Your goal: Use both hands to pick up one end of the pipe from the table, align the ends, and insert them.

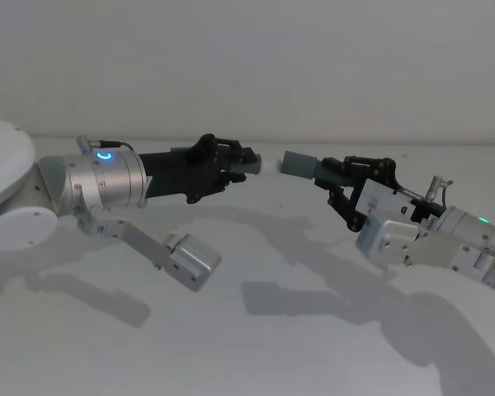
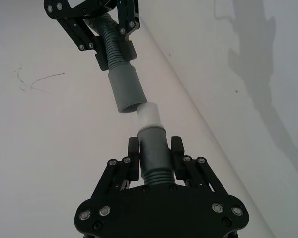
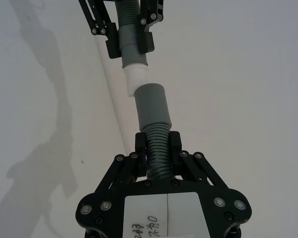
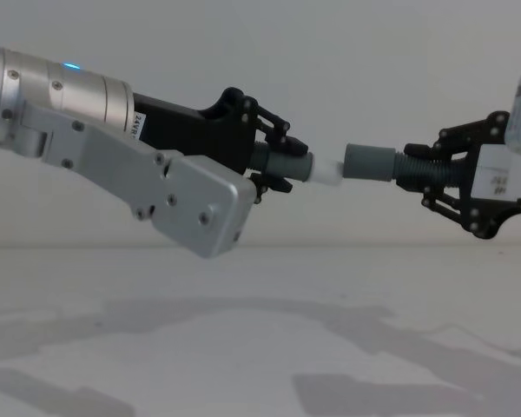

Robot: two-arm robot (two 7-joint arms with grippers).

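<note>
A plain matte white table [image 1: 256, 330] spreads under a bare pale wall, marked only by the soft shadows of the two arms.

Above it, held in the air, the two hose pieces face each other end to end. The white spigot tip [image 4: 328, 171] of the short hose piece [image 4: 286, 164] points toward the smooth grey cuff [image 4: 371, 162] of the longer corrugated hose piece [image 4: 414, 169]. In the chest view the tip reaches right up to the mouth of the cuff, and whether it has entered cannot be told. In the left wrist view the tip [image 2: 148, 115] sits at the rim of the cuff [image 2: 124, 89], slightly off its axis, the two pieces meeting at a shallow angle. The right wrist view shows the same: the tip [image 3: 136, 78] at the edge of the cuff [image 3: 151, 103], a little to one side.

The left gripper [image 2: 156, 153] is clamped on the short piece by its grey collar, its black fingers [image 2: 133, 151] pressed on either side. The right gripper [image 3: 158, 147] is closed around the ribbed section of the longer piece directly behind the cuff.

Both silver-grey arms reach in from opposite sides, the left arm [image 1: 99, 181] with a blue-lit ring, the right arm [image 1: 445, 235] showing a small green light.
</note>
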